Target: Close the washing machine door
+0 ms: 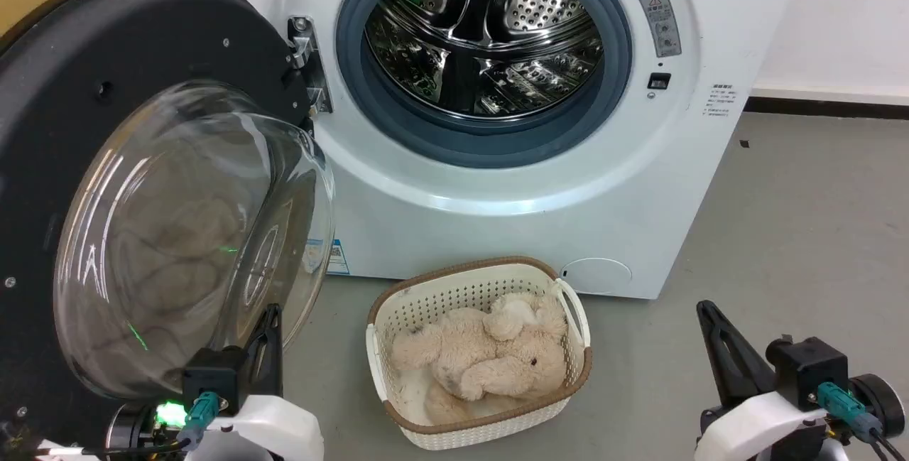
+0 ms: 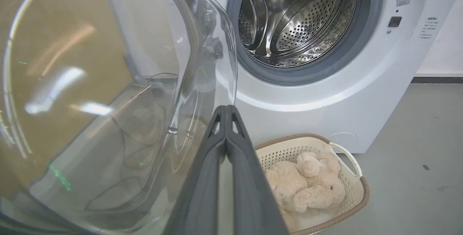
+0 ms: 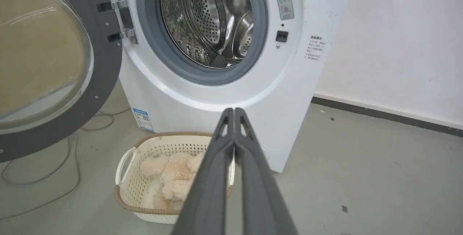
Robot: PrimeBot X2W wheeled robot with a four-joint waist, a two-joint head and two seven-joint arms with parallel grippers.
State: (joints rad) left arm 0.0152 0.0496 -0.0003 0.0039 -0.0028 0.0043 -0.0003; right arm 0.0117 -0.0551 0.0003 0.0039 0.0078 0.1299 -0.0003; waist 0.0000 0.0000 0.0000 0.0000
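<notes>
The washing machine door (image 1: 64,99) stands swung wide open to the left, its black rim and bulging clear glass bowl (image 1: 192,234) facing me, hung on a metal hinge (image 1: 307,63). The white washing machine (image 1: 540,184) shows its grey gasket and steel drum (image 1: 483,35). My left gripper (image 1: 268,319) is shut and empty, fingertips just beside the lower right edge of the glass bowl (image 2: 108,101); in the left wrist view the left gripper (image 2: 226,109) points past the bowl's edge. My right gripper (image 1: 706,308) is shut and empty at the lower right, over the floor; its wrist view shows the right gripper (image 3: 234,111) aimed at the washer front.
A cream basket (image 1: 568,319) holding a beige plush toy (image 1: 483,361) sits on the grey floor just before the washer, between my two arms. Cables (image 3: 54,170) lie on the floor under the door. A white wall with dark skirting (image 1: 824,102) runs at the right.
</notes>
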